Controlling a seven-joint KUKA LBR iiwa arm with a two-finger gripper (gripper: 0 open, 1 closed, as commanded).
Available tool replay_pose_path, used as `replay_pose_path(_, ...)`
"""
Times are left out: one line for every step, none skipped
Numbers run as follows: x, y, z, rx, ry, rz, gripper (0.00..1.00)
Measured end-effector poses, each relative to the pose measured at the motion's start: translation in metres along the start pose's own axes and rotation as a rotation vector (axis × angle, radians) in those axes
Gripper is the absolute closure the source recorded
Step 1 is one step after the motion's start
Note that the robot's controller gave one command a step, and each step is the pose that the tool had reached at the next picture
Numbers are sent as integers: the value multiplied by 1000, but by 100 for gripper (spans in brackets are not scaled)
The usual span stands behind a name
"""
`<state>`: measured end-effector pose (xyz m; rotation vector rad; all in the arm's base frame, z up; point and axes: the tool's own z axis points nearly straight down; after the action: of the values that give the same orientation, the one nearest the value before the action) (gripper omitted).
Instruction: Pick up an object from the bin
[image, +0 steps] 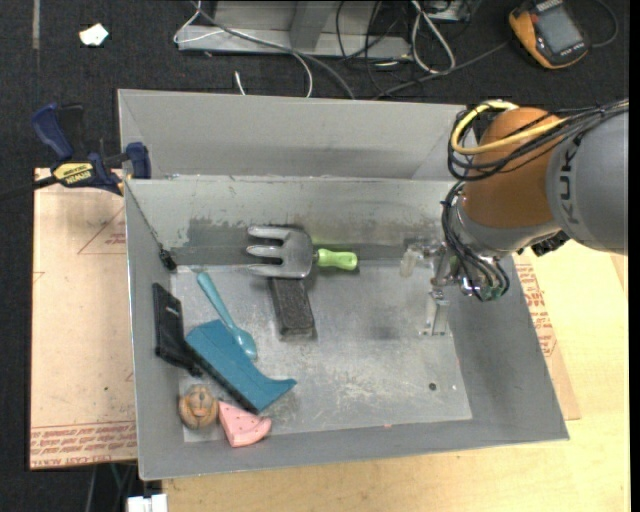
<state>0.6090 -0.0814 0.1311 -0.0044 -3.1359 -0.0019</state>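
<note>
The gripper (436, 300) is held over bare floor at the bin's (300, 130) right side (whether it is apart or together cannot be told). 1 grey fork (280, 252) is judged nearest, towards the view's left, its long axis crosswise, its green handle (338, 261) turned gripperward.

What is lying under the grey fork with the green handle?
A dark grey rectangular block reaches under the fork's head, its lower part showing on the bin floor. Its upper end is covered by the fork and cannot be seen.
</note>
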Motion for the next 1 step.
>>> replay_pose_path(-2, 0, -5, 1, -8, -2, 0)
